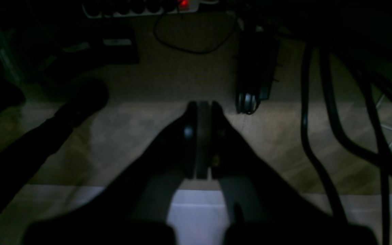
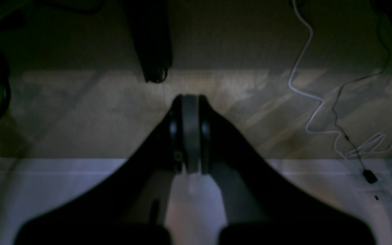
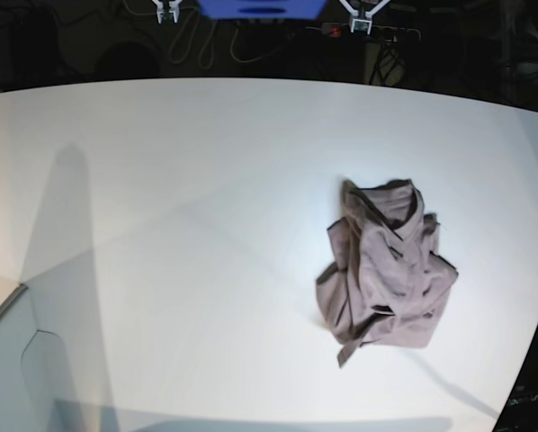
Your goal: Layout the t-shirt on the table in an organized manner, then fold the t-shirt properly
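Note:
The t-shirt [image 3: 386, 270] lies crumpled in a mauve-grey heap on the right half of the white table [image 3: 179, 198], with nothing touching it. Both grippers hang at the table's far edge, well away from the shirt. My left gripper [image 1: 202, 106] is shut, its dark fingers pressed together over the floor beyond the table edge [image 1: 196, 211]. My right gripper [image 2: 191, 99] is shut the same way above the table edge [image 2: 63, 183]. In the base view they show small at the top, the left gripper [image 3: 363, 20] on the right and the right gripper [image 3: 168, 13] on the left. Neither wrist view shows the shirt.
Past the far edge lies a dim floor with black cables [image 1: 322, 136], a power strip with a red light [image 1: 182, 4], a dark wheeled leg [image 1: 250, 98] and a white cord [image 2: 305, 85]. A pale box corner [image 3: 17, 360] sits at the table's front left.

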`<action>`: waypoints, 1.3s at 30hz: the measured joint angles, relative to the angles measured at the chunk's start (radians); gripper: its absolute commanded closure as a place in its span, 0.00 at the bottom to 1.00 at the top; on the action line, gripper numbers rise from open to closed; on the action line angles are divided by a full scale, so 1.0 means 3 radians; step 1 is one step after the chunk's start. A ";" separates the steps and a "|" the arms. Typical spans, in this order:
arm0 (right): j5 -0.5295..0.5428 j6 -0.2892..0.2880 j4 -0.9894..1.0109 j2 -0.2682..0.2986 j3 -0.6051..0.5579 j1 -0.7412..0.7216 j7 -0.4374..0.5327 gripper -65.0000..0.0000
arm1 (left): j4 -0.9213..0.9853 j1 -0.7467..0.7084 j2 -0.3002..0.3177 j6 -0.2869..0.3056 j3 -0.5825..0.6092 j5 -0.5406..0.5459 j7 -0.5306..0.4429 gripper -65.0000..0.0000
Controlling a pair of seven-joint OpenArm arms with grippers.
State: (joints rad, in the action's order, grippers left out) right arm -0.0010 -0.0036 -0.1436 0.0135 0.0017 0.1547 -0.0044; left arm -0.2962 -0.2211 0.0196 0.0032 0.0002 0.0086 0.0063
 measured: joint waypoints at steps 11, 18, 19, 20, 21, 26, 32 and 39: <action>-0.0017 -0.0003 -0.1891 0.0003 -0.0003 0.1183 -0.0165 1.00 | -0.0488 -0.0524 0.0102 -0.0022 -0.0001 0.0000 0.0025 1.00; -0.0011 -0.0009 -0.3504 0.0032 -0.0006 0.1798 -0.0612 1.00 | -0.2146 -0.1333 0.0203 -0.0014 -0.0010 -0.0003 0.0036 1.00; -0.0013 -0.0009 -0.3700 0.0042 0.0001 0.1862 -0.0631 1.00 | -0.2369 -0.1445 0.0209 -0.0010 -0.0014 0.0005 0.0028 1.00; -0.0010 -0.0009 -0.3894 0.0048 0.0010 0.1951 -0.0660 1.00 | -0.2599 -0.1572 0.0206 -0.0004 -0.0009 0.0000 0.0014 1.00; -0.0017 -0.0009 -0.4047 0.0050 0.0017 0.2005 -0.0722 1.00 | -0.2776 -0.1651 0.0202 0.0004 -0.0008 0.0010 0.0033 1.00; -0.0019 -0.0009 -0.4925 0.0086 0.0024 0.2317 -0.1019 1.00 | -0.3728 -0.1968 0.0275 -0.0003 0.0001 0.0000 0.0200 1.00; -0.0017 -0.0011 -0.5837 0.0093 0.0022 0.2555 -0.1188 1.00 | -0.4678 -0.2060 0.0268 0.0005 0.0001 0.0000 0.0814 1.00; -0.0010 -0.0011 -0.6255 0.0089 0.0001 0.2486 -0.1272 1.00 | -0.5545 -0.1862 0.0267 0.0000 -0.0001 0.0005 0.1219 1.00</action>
State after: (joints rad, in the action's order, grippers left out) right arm -0.0040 -0.0071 -2.0201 0.0402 0.0021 0.9005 -0.3859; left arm -1.9598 -0.7795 0.0998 0.0032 -0.0002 0.0101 0.3721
